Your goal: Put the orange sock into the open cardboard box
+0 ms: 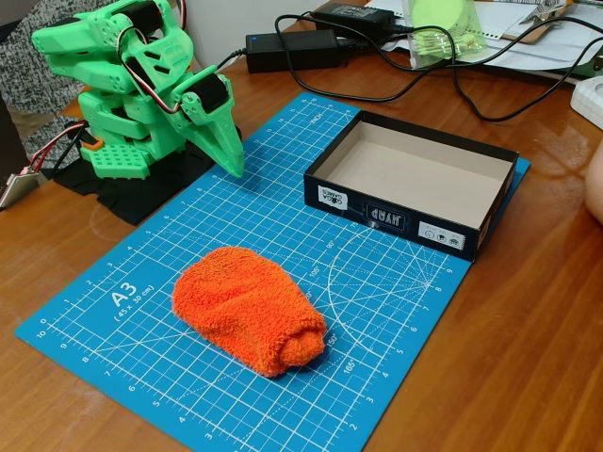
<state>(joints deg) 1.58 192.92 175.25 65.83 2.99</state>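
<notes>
The orange sock lies as a fuzzy bundle on the near part of the blue cutting mat, its thicker rolled cuff end pointing right. The open cardboard box, black outside with white labels on its near wall and tan inside, sits on the mat's far right corner with nothing in it. The green arm is folded at the far left, and its gripper points down toward the mat's far edge, well away from the sock, with its fingers together and nothing between them.
The mat rests on a wooden table. Black power bricks and looping cables lie behind the box, with papers and a greenish clear object at the far right. Part of a person shows at the right edge.
</notes>
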